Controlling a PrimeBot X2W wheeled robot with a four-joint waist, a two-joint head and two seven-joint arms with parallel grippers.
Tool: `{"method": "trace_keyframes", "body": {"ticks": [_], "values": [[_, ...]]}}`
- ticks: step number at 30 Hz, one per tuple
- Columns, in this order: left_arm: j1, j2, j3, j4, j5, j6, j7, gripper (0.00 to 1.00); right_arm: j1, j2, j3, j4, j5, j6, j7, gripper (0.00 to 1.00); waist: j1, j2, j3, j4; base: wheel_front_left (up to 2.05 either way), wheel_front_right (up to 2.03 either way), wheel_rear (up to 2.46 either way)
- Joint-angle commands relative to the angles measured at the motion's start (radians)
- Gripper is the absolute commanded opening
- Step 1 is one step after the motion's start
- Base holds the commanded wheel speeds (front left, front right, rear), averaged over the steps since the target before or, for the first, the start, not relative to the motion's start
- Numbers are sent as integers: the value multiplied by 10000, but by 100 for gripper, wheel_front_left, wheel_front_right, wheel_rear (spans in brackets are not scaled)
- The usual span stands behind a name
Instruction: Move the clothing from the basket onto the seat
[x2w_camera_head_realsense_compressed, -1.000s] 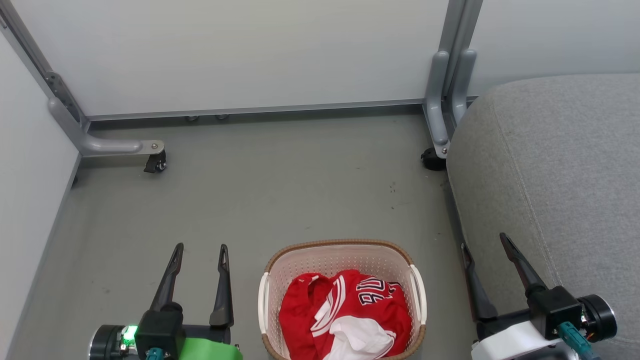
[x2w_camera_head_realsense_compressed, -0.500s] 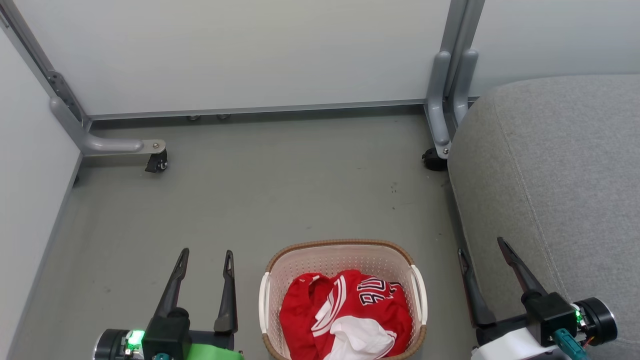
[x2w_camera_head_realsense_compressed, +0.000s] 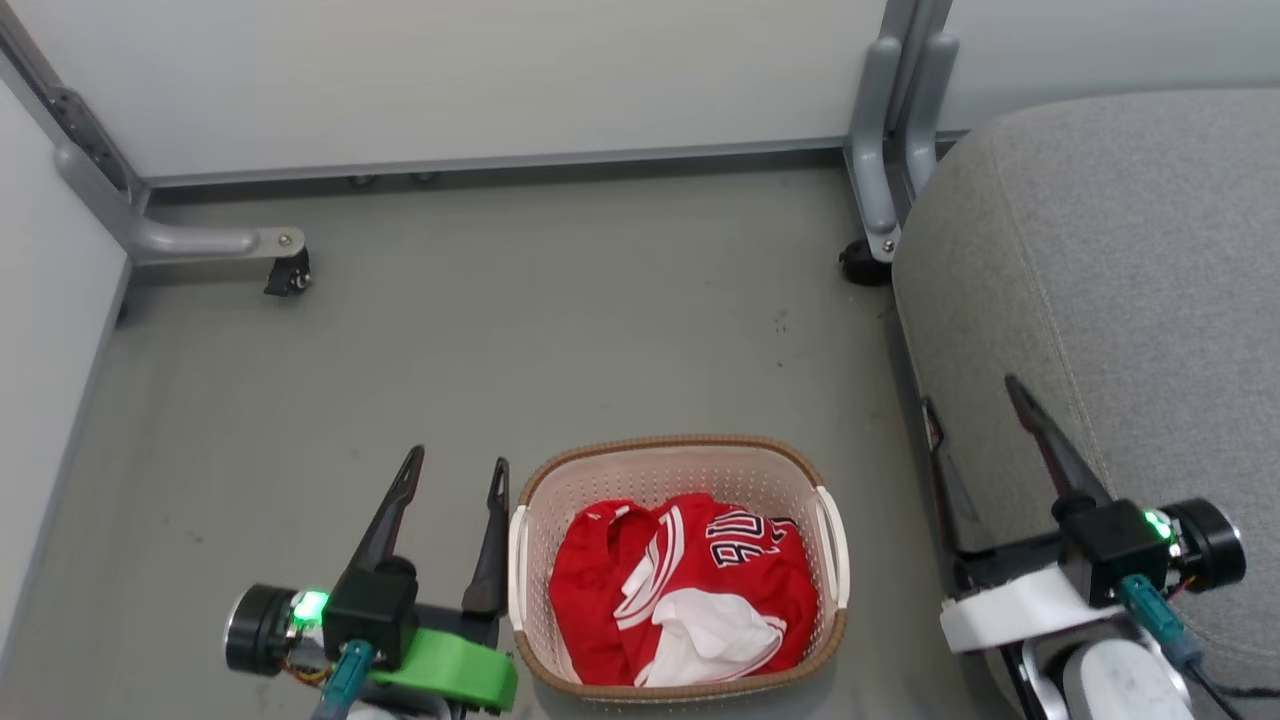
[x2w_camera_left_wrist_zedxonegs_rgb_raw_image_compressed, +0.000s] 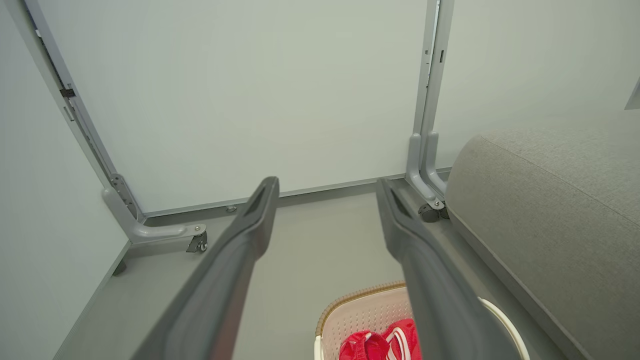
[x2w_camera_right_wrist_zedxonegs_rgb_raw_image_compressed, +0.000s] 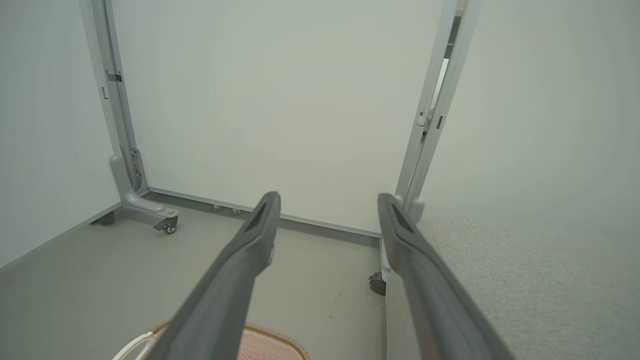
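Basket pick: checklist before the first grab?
1. Left gripper jaws open, empty: ok.
2. Right gripper jaws open, empty: ok.
3. Clothing in basket, uncovered on top: ok.
4. Seat right of basket, in view: ok.
5. A gripper above the clothing: not ok; left sits outside the basket's left side, right by the seat edge.
6. Garments tangled together: cannot tell.

Right of the dark-fingered left gripper (x2w_camera_head_realsense_compressed: 457, 456), the basket (x2w_camera_head_realsense_compressed: 680, 482) is cream, dotted with perforations, with a brown woven-look rim (x2w_camera_head_realsense_compressed: 660, 441) and white handles (x2w_camera_head_realsense_compressed: 830, 545) — its clothing (x2w_camera_head_realsense_compressed: 765, 590) red, white-striped, with dark lettering. Beside the right gripper (x2w_camera_head_realsense_compressed: 971, 394), the seat (x2w_camera_head_realsense_compressed: 1150, 250) is grey.
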Motion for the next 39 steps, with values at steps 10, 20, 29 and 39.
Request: {"method": "trace_keyframes", "body": {"ticks": [10, 20, 29, 39], "values": [[-3699, 247, -894, 1854, 571, -952, 4, 100, -2785, -499, -515, -544, 52, 1, -33, 100, 0, 0, 4757, -372, 0, 0, 0], [-6454, 860, -2360, 4007, 916, -1194, 0, 100, -4002, -1002, -868, -1189, 354, -1, -33, 100, 0, 0, 7053, -1210, 0, 0, 0], [-8208, 1434, -5431, 5520, 1232, -1188, 4, 100, -4326, -636, -801, -1744, 404, -1, -33, 100, 0, 0, 8296, -1933, 0, 0, 0], [-9683, 1109, -8052, 8246, 596, -1188, 2, 100, -4308, -215, -670, -2289, 444, -3, -34, 100, 0, 0, 8788, -2466, 0, 0, 0]]}}
